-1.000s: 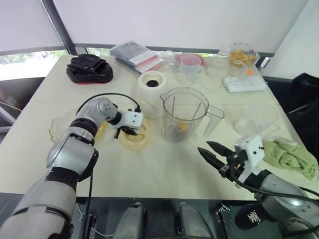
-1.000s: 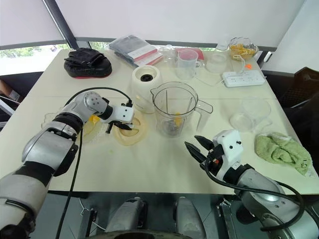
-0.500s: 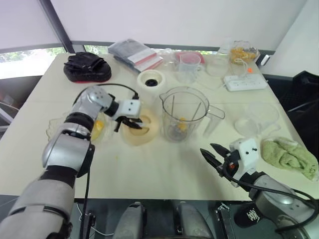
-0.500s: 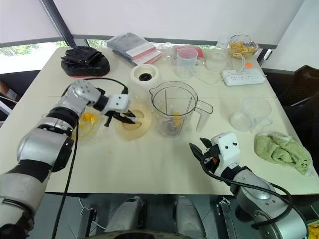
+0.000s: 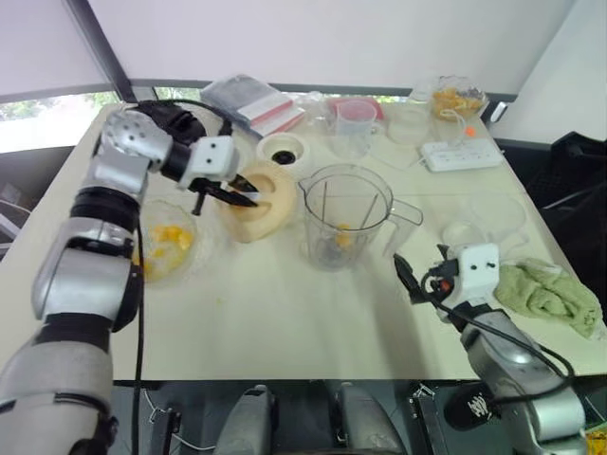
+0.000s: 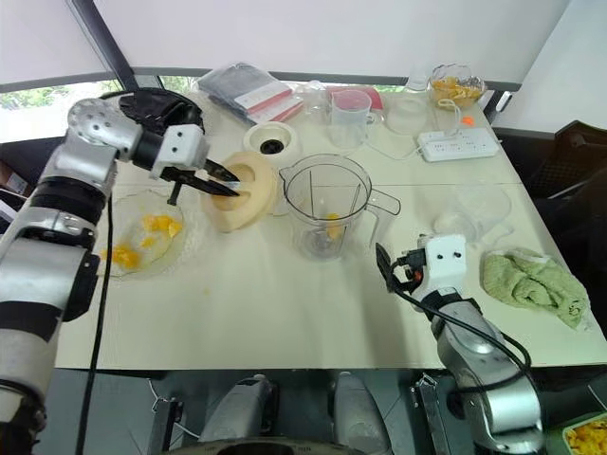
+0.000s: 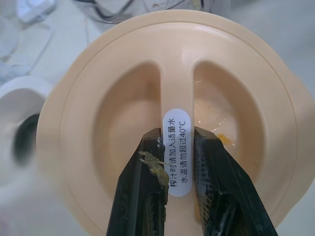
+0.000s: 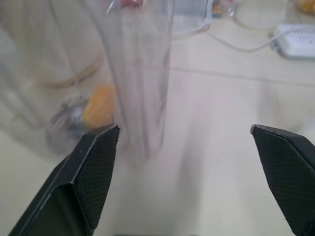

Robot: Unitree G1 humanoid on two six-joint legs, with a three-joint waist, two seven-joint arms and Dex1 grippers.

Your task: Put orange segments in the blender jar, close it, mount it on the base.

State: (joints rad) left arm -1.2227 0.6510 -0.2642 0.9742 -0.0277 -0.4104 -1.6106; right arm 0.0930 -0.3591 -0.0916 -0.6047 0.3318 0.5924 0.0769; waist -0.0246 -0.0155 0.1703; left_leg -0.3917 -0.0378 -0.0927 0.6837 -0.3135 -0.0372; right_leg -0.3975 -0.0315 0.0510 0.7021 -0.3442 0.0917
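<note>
My left gripper (image 5: 237, 194) is shut on the centre ridge of the cream blender lid (image 5: 258, 201), which hangs tilted above the table just left of the jar. In the left wrist view the fingers (image 7: 149, 162) pinch the labelled ridge of the lid (image 7: 118, 123). The clear blender jar (image 5: 343, 213) stands open with orange pieces (image 5: 343, 237) at its bottom. Behind the lid sits the white base (image 5: 283, 150). A clear dish (image 5: 163, 245) at the left holds several orange segments. My right gripper (image 5: 402, 273) is open, close to the jar's handle (image 8: 147, 73).
A measuring cup (image 5: 356, 123), a power strip (image 5: 458, 154) and a bowl of peel (image 5: 446, 100) line the table's back. A clear bowl (image 5: 484, 223) and a green cloth (image 5: 550, 294) lie to the right. A black pouch (image 6: 156, 104) sits at the back left.
My left gripper has lifted the lid off the table, up and back, tilting it. My right gripper has moved forward towards the jar's handle. The camera has shifted a little.
</note>
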